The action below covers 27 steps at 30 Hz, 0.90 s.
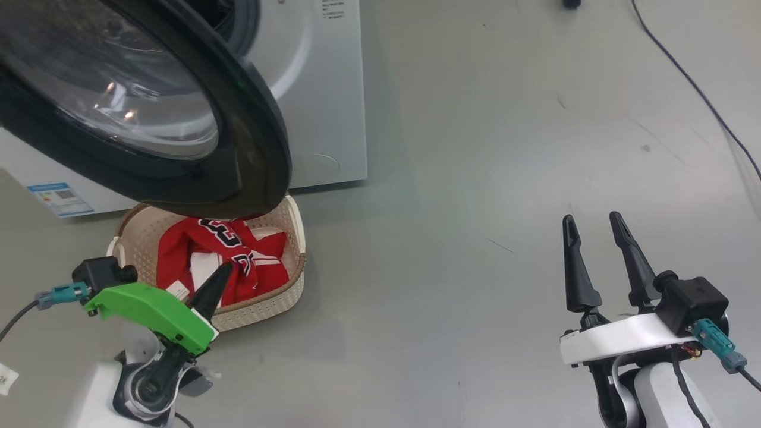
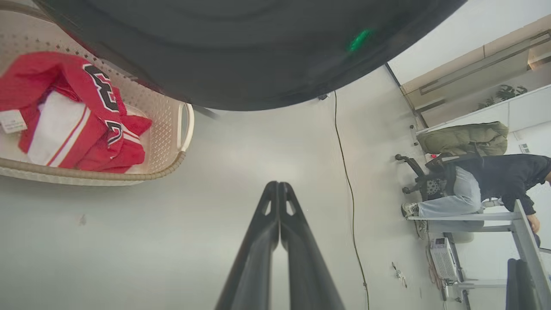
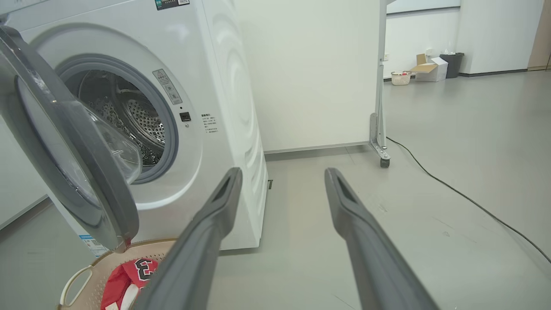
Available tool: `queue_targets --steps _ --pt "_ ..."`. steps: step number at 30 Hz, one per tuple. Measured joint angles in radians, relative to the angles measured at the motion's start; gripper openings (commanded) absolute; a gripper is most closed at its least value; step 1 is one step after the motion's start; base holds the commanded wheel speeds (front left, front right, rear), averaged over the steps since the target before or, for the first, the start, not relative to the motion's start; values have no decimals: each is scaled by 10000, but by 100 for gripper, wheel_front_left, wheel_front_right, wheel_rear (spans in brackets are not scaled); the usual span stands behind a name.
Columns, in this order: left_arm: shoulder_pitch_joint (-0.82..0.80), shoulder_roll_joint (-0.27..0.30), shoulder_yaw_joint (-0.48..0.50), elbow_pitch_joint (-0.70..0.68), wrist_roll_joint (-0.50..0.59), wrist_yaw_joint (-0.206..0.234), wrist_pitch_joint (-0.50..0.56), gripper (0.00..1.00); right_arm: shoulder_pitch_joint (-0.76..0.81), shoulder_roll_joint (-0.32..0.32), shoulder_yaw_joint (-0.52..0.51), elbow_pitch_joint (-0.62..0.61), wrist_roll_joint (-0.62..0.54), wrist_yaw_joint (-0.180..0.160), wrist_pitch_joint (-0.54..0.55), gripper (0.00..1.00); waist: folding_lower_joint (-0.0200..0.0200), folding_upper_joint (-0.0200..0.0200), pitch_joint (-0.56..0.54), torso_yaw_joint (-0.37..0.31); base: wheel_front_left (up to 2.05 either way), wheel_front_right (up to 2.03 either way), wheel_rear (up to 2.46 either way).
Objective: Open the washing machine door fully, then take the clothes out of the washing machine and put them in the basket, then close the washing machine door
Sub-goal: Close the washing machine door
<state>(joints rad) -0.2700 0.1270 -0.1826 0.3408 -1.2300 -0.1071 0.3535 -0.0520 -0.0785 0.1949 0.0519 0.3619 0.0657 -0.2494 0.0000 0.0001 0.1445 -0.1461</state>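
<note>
The washing machine (image 1: pixel 321 89) stands at the upper left, and its steel drum (image 3: pixel 129 116) looks bare where it shows. The washing machine door (image 1: pixel 255 137) hangs open, its black rim over the basket (image 1: pixel 295 238). Red clothes (image 1: pixel 226 255) with white panels and dark numerals lie in the basket. My left gripper (image 1: pixel 223 270) is shut and holds nothing, its tip at the basket's near rim. In the left wrist view the left gripper (image 2: pixel 277 184) points over bare floor, right of the basket (image 2: pixel 172 165) and clothes (image 2: pixel 77 112). My right gripper (image 1: pixel 592 219) is open and holds nothing, far to the right over the floor.
A black cable (image 1: pixel 695 89) runs across the floor at the right. A wheeled stand post (image 3: pixel 379 86) rises beside the machine's far side. A person (image 2: pixel 473 193) sits at a desk well away from me. Boxes (image 3: pixel 426 71) stand by the far wall.
</note>
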Motion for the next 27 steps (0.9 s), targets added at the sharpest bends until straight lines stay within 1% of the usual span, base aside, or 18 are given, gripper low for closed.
queue_targets --steps 6,8,13,15,16,19,23,24,27 --pt "249 568 -554 -439 2002 -42 -1294 0 1 -155 -142 -2 -44 52 0 100 0 0 -166 829 0 0 0" --pt "308 667 -646 -573 2493 -50 -1779 0 3 -201 -234 -15 -58 52 0 100 0 0 -213 1113 0 0 0" --pt "446 708 -882 -871 3499 -54 -2924 0 35 -291 -464 -123 -115 50 -2 100 0 0 -307 1816 0 0 0" --pt "497 721 -836 -978 3712 -107 -3452 0 68 -330 -499 -140 -142 50 -29 100 0 0 -335 2095 0 0 0" --pt "539 769 -838 -1110 4034 -125 -3931 0 121 -332 -512 -146 -146 50 -29 100 0 0 -359 2361 0 0 0" --pt "600 932 -949 -1312 4648 -127 -4596 0 174 -330 -535 -151 -174 50 -29 100 0 0 -387 2726 0 0 0" --pt "877 1053 -963 -1467 5093 -128 -5482 0 176 -265 -433 -148 -199 71 -29 100 0 0 -424 3096 0 0 0" --pt "969 1087 -976 -1476 5227 -128 -5641 0 176 -222 -414 -148 -199 119 -29 100 0 0 -434 3154 0 0 0" --pt "1147 1131 -1039 -1511 5544 -128 -6103 0 176 -155 -407 -148 -199 125 -29 100 0 0 -466 3241 0 0 0"
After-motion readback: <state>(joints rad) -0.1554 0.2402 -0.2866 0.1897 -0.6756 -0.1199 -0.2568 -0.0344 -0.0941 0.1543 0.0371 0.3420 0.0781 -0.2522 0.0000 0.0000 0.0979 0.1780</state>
